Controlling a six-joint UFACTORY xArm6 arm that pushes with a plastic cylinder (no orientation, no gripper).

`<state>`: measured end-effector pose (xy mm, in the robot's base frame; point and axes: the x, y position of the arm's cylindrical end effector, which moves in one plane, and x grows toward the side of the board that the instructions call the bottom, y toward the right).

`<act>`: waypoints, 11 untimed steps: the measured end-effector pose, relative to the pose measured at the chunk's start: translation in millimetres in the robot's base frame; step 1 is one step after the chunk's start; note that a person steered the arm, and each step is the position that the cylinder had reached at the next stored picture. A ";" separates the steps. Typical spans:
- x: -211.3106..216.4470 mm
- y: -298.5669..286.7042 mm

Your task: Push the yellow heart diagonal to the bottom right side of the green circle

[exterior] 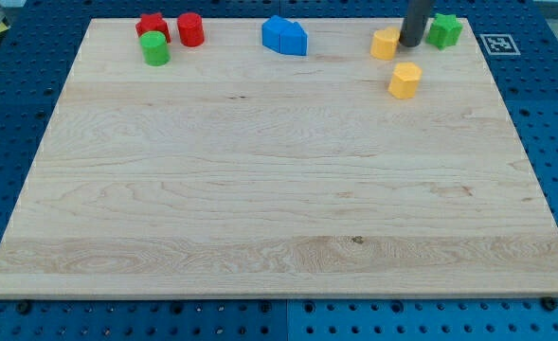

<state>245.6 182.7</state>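
Nearest the camera the wooden board (260, 218) carries nothing; every block sits along its far edge.

Coming first on the right is a yellow block (405, 80), its shape unclear, possibly hexagonal. Just beyond it and slightly left lies a second yellow block (386, 44), whose notched outline suggests it is the yellow heart. This cannot be confirmed at such size.

My tip (410, 43) rests at the right flank of that far yellow block, touching or very nearly so. A green block (444, 30), star-like, sits just right of the rod. The rod has no jaws; it grips nothing and can only shove.

Far left, the green circle (154, 47) stands beside two red blocks (153, 26) (190, 29). A blue pair (285, 36) sits between the groups.

Judgement: the heart looks small, light, rigid, and free to slide on smooth wood. It may spin if struck off-centre. Contact belongs on its right side, low and central, driving left.
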 end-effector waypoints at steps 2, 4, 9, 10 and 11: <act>-2.1 -40.3; 8.3 -52.3; 46.2 -89.0; 58.8 -99.3; 78.6 -108.9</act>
<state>324.2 73.8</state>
